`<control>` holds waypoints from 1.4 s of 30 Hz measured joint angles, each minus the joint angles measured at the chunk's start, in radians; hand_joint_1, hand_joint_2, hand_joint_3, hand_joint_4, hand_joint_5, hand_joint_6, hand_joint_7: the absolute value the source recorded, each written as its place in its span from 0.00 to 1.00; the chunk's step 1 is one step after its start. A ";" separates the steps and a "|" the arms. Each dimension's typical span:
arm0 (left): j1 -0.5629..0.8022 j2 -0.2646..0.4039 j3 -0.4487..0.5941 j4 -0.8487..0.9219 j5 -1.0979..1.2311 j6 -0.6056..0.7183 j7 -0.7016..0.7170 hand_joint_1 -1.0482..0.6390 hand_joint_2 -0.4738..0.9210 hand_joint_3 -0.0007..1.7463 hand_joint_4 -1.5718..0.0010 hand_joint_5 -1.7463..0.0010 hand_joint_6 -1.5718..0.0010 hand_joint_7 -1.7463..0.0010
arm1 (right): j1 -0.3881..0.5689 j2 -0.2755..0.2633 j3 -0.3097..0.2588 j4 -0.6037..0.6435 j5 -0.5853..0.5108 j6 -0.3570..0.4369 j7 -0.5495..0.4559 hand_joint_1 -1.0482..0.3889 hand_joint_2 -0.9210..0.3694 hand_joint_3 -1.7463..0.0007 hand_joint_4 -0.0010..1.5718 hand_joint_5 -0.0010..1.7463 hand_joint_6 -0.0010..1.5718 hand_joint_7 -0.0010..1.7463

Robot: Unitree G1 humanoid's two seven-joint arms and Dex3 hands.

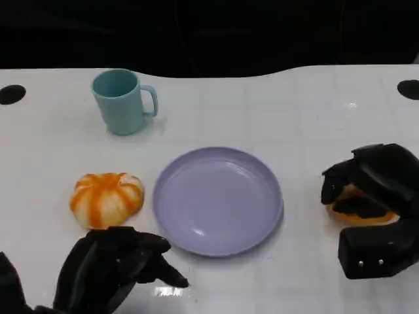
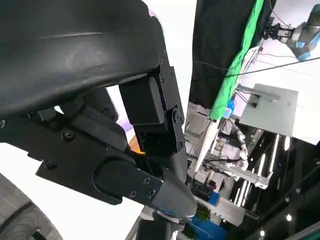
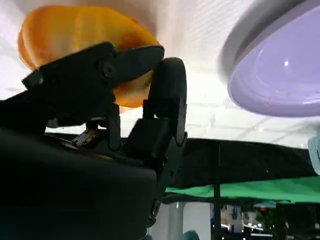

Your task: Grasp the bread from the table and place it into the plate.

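Note:
A golden-orange bread (image 1: 363, 212) lies on the white table at the right, mostly covered by my right hand (image 1: 380, 190). In the right wrist view the black fingers (image 3: 165, 95) curl around the bread (image 3: 75, 30) and touch it. The lilac plate (image 1: 196, 196) sits at the table's middle, to the left of that hand, with nothing in it; its rim (image 3: 235, 75) lies close beside the fingers. My left hand (image 1: 114, 268) hovers at the near left edge, its fingers (image 2: 150, 120) loosely bent and holding nothing.
A round orange-and-white striped bun (image 1: 106, 198) lies left of the plate, just beyond my left hand. A teal mug (image 1: 121, 101) stands at the far left. Two dark holes (image 1: 12, 93) mark the table's far corners.

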 measured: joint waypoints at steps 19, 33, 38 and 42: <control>0.037 0.000 -0.032 -0.110 0.000 0.043 0.047 0.21 1.00 0.12 0.50 0.13 0.12 1.00 | -0.009 0.047 -0.036 -0.042 0.080 -0.123 -0.153 0.74 0.58 0.15 0.65 1.00 0.56 0.89; 0.042 0.000 -0.043 -0.120 0.000 0.048 0.053 0.22 1.00 0.11 0.52 0.10 0.13 1.00 | 0.033 0.151 -0.066 -0.252 0.245 -0.135 0.051 0.72 0.60 0.10 0.65 1.00 0.51 0.96; 0.046 0.000 -0.044 -0.120 0.000 0.048 0.053 0.22 1.00 0.11 0.51 0.10 0.13 1.00 | 0.033 0.197 -0.071 -0.292 0.286 -0.128 0.116 0.68 0.61 0.08 0.66 1.00 0.50 0.98; 0.050 0.000 -0.045 -0.120 0.000 0.047 0.053 0.23 1.00 0.11 0.51 0.10 0.13 1.00 | 0.033 0.235 -0.065 -0.294 0.289 -0.127 0.146 0.67 0.61 0.09 0.65 1.00 0.52 0.94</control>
